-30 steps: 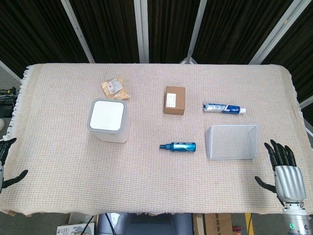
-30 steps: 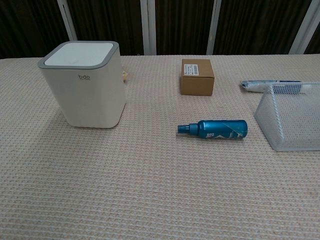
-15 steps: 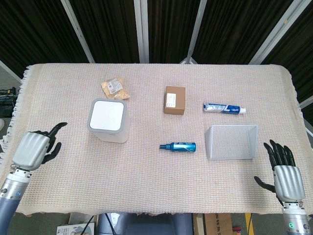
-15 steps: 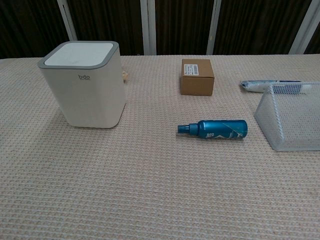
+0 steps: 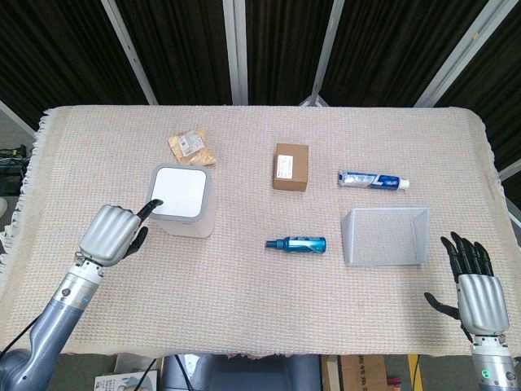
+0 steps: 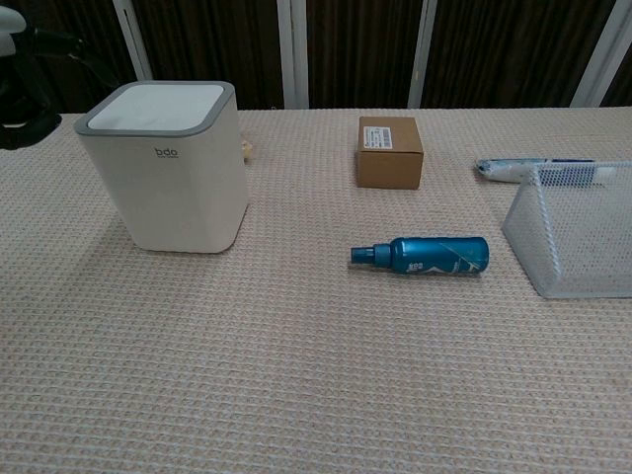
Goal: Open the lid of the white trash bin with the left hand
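The white trash bin [image 5: 182, 213] stands upright at the table's left, with its grey-rimmed lid [image 5: 179, 191] down flat. My left hand [image 5: 110, 234] hovers just left of the bin, most fingers curled in and one dark finger stretched toward the lid's near-left edge; whether it touches is unclear. In the chest view the bin [image 6: 168, 188] is at the left and the left hand [image 6: 20, 99] shows only at the top left corner, beside the lid [image 6: 158, 106]. My right hand [image 5: 475, 287] rests by the front right edge, fingers spread, holding nothing.
A snack packet [image 5: 192, 147] lies behind the bin. A brown box [image 5: 291, 166], a toothpaste tube [image 5: 373, 181], a blue spray bottle [image 5: 297, 243] and a wire mesh basket [image 5: 385, 236] occupy the middle and right of the table.
My left hand has come up from the front left edge and moved right to the bin, curling its fingers with one pointing at the lid. The right hand and the bin have stayed still.
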`<state>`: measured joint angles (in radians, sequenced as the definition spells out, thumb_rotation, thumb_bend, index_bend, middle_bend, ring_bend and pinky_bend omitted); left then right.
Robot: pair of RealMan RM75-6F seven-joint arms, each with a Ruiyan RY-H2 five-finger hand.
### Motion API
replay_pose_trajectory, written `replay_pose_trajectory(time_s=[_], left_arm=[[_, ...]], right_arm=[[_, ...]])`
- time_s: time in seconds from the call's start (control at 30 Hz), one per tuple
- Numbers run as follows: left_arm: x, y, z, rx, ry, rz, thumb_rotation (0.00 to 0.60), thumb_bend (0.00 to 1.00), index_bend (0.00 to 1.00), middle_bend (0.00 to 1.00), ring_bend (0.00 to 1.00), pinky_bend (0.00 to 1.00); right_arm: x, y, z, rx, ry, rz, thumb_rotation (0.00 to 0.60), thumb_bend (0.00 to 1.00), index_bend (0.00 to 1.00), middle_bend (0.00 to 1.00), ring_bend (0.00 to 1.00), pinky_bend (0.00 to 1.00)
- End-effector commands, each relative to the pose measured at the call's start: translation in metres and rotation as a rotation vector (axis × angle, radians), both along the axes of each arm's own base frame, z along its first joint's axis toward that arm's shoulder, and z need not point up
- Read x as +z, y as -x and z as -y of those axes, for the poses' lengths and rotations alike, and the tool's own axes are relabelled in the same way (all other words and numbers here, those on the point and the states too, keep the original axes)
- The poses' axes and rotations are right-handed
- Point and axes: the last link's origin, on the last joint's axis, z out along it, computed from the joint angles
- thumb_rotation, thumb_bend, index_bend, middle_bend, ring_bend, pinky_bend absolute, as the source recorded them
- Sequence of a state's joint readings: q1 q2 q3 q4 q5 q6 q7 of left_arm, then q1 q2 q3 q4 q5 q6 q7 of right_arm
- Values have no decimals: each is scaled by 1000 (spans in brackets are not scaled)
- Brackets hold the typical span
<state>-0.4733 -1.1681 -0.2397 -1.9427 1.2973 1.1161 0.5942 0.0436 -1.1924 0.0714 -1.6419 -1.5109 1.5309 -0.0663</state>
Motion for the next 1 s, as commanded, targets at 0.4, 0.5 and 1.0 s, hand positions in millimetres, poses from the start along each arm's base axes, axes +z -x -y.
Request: replay_pose_trajectory(time_s=[0.4, 0.5, 1.0], left_arm=[[-29, -5, -13, 19, 54, -68, 600, 719, 227, 881, 740, 712], [-31, -5, -10, 15, 64, -72, 600, 719, 239, 881, 741, 711], [-31, 3, -1, -27, 45, -143, 600, 697, 267, 868, 742, 711]], right_arm=[[0, 1, 1, -1, 7, 1, 600, 142, 81, 0, 40, 14], [1, 0, 1, 3, 11, 2, 600, 141, 81, 0, 40, 14], [1, -1, 0, 5, 20, 3, 600, 142, 81, 0, 40, 14]])
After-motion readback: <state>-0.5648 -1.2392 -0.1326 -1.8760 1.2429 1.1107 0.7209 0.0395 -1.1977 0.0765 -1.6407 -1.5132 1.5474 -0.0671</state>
